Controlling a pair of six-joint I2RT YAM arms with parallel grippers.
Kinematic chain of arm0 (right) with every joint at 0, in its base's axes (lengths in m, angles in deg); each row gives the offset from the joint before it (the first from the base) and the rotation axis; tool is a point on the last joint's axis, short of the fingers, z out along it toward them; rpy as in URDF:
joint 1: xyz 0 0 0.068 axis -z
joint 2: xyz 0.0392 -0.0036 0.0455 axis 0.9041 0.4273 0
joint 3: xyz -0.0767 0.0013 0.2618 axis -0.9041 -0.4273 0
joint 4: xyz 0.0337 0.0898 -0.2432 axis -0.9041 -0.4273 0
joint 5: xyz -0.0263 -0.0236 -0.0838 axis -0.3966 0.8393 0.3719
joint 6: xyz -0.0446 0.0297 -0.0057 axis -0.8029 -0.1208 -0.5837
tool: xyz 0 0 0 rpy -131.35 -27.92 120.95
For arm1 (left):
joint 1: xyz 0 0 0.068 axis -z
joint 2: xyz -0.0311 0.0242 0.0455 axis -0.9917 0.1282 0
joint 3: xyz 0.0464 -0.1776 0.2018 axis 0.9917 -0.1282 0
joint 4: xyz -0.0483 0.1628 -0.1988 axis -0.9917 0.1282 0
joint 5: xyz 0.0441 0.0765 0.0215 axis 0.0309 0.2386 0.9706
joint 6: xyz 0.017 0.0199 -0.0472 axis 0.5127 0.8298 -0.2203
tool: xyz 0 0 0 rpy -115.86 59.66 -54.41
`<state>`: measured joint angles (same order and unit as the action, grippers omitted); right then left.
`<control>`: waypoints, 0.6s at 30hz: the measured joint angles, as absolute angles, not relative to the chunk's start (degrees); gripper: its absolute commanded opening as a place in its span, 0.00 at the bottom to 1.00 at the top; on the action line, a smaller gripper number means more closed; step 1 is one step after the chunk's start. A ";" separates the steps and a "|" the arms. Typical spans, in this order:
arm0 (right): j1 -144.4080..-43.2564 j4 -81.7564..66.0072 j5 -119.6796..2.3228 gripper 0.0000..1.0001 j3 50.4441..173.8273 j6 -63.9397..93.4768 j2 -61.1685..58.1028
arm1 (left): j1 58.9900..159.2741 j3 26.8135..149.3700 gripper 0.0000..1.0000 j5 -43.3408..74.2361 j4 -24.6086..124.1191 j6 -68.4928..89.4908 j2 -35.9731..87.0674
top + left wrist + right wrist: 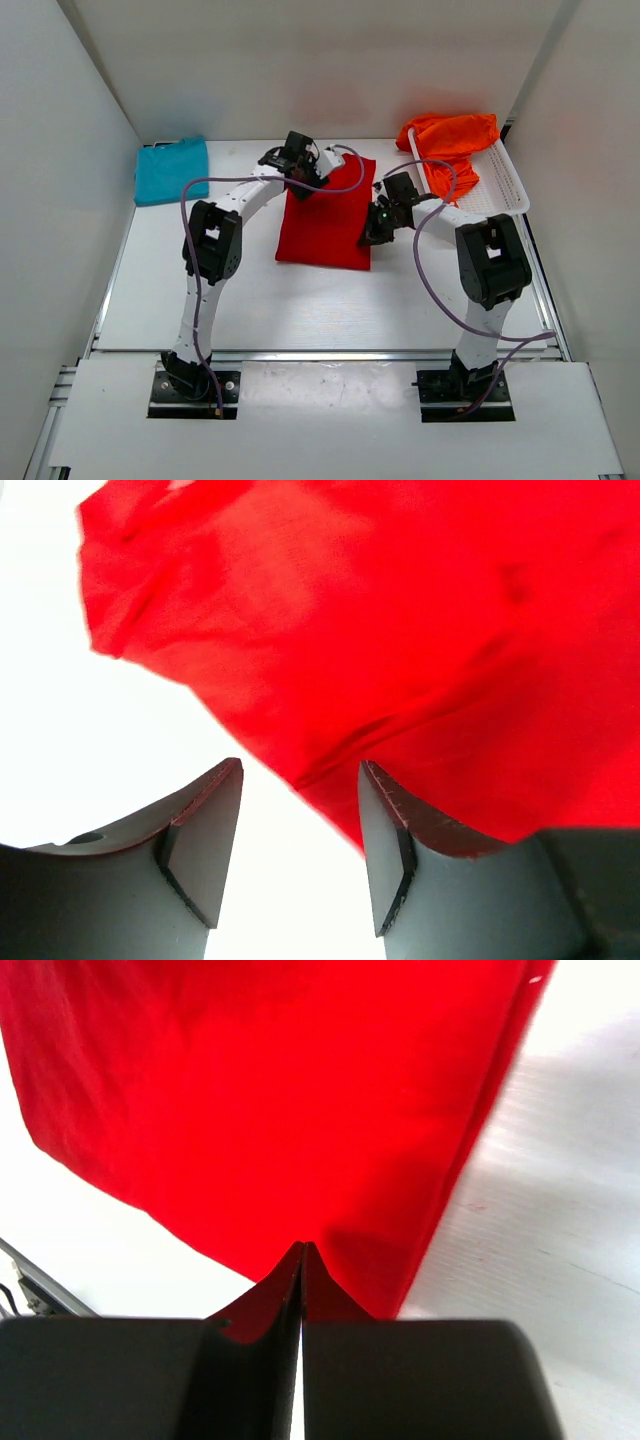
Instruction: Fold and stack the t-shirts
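Folded red cloth t-shirt (325,225) lay mid-frame on the white surface (250,300). Left fingers (205,830) stood apart at its upper left edge, nothing between them. Right fingers (265,1305) were closed at its right edge, grip on cloth unclear. Teal-blue cloth t-shirt (172,170) upper left, orange cloth t-shirt (450,135) upper right on white plastic mesh basket (510,185)

Bright, even light from above fills the overhead view; shadows on the table (300,300) are faint and soft. In the left wrist view the table burns out to blank white at nine o'clock, and the red t-shirt (400,630) looks oversaturated and blurred. The right wrist view is sharper, with grey shadow at three o'clock.
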<state>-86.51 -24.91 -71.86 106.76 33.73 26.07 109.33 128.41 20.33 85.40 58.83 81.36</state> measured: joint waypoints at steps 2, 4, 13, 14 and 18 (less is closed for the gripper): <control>-86.09 -25.06 -71.81 0.02 106.76 33.62 26.07 | 108.28 130.16 0.61 21.18 86.10 58.66 81.53; -85.79 -25.54 -71.55 0.09 106.78 33.03 26.07 | 107.10 130.57 0.62 21.29 86.78 58.92 81.42; -85.46 -29.87 -69.63 0.40 105.73 31.16 20.28 | 106.25 96.15 0.67 19.68 87.04 72.75 60.77; -85.24 -29.78 -69.80 0.41 104.88 31.37 19.27 | 106.80 93.66 0.67 19.35 88.22 73.91 58.74; -84.06 -29.82 -70.96 0.42 101.14 32.38 17.52 | 108.50 92.00 0.67 17.32 89.73 71.92 57.51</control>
<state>-84.06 -29.82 -70.96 101.14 32.38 17.52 108.50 92.00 17.32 89.73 71.92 57.51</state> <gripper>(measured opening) 0.421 0.673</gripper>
